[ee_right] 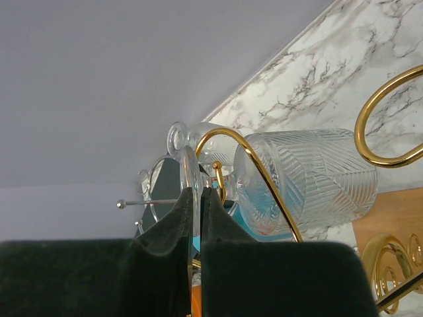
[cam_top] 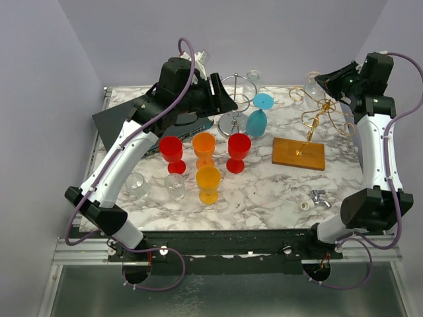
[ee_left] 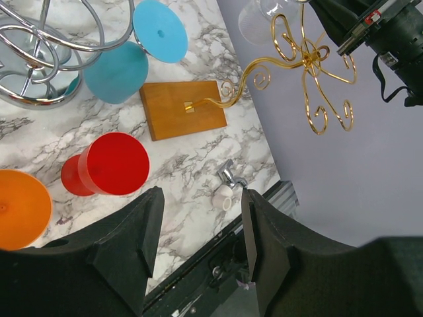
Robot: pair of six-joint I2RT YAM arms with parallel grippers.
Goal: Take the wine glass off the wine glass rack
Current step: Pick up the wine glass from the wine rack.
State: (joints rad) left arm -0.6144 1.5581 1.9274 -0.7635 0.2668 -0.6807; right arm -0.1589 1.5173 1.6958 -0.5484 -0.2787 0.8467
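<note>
A clear ribbed wine glass [ee_right: 307,178] hangs upside down on an arm of the gold wire rack [ee_right: 256,170]; in the top view the glass [cam_top: 310,89] is at the back right, on the rack [cam_top: 325,113] above its wooden base [cam_top: 299,153]. My right gripper [ee_right: 197,193] is shut on the glass's thin round foot [ee_right: 188,162], pinching its edge; it shows at the glass in the top view [cam_top: 325,82]. My left gripper [ee_left: 201,198] is open and empty, raised by the silver rack [cam_top: 236,99]. Its view also shows the gold rack [ee_left: 307,56].
A blue glass [cam_top: 260,115] hangs upside down from the silver rack. Two red goblets [cam_top: 172,150] [cam_top: 238,148] and two orange ones [cam_top: 203,146] [cam_top: 208,181] stand mid-table, with clear glasses [cam_top: 137,185] at the near left. A small metal tap [cam_top: 318,197] lies near right.
</note>
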